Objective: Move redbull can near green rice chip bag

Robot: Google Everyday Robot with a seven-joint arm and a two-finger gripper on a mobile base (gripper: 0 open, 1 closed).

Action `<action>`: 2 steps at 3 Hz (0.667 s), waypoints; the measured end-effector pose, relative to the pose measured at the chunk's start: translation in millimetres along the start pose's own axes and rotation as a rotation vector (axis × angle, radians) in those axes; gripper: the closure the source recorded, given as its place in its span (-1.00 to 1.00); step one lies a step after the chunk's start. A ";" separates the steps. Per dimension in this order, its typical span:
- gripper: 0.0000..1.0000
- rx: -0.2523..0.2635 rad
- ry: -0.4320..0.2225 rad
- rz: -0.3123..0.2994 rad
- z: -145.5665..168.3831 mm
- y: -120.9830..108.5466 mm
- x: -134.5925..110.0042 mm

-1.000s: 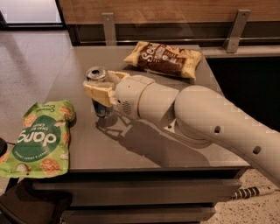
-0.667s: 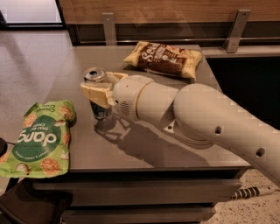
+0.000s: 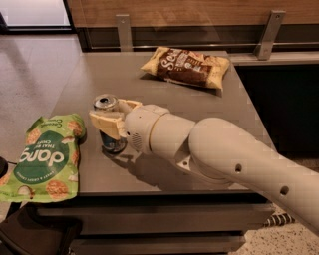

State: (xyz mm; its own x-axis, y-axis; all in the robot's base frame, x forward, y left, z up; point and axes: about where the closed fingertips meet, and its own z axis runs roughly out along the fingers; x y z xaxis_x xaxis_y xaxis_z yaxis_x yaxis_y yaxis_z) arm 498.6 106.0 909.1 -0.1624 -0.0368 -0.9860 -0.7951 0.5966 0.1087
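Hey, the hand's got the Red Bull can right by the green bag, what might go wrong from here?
The hand is closed on the redbull can close beside the green rice chip bag. That bag hangs over the table edge, so a nudge might slide it off. The can is tall and slim, so it may tip on release, especially if set on the bag's edge.

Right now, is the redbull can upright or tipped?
Upright. The redbull can stands vertical, pull-tab top facing up, gripped by the end effector beside the green rice chip bag.

Grey table (image 3: 174, 95), wood wall (image 3: 199, 7), pale floor (image 3: 35, 64)
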 end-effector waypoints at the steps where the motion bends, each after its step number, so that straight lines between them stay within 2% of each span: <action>1: 0.67 -0.001 -0.002 0.001 1.5 1.8 0.4; 2: 0.04 -0.005 -0.001 -0.003 2.6 4.2 -0.3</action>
State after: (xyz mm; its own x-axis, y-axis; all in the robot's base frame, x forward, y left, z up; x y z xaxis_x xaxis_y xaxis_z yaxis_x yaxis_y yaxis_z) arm 496.9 110.6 909.5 -0.1597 -0.0374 -0.9865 -0.7982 0.5928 0.1067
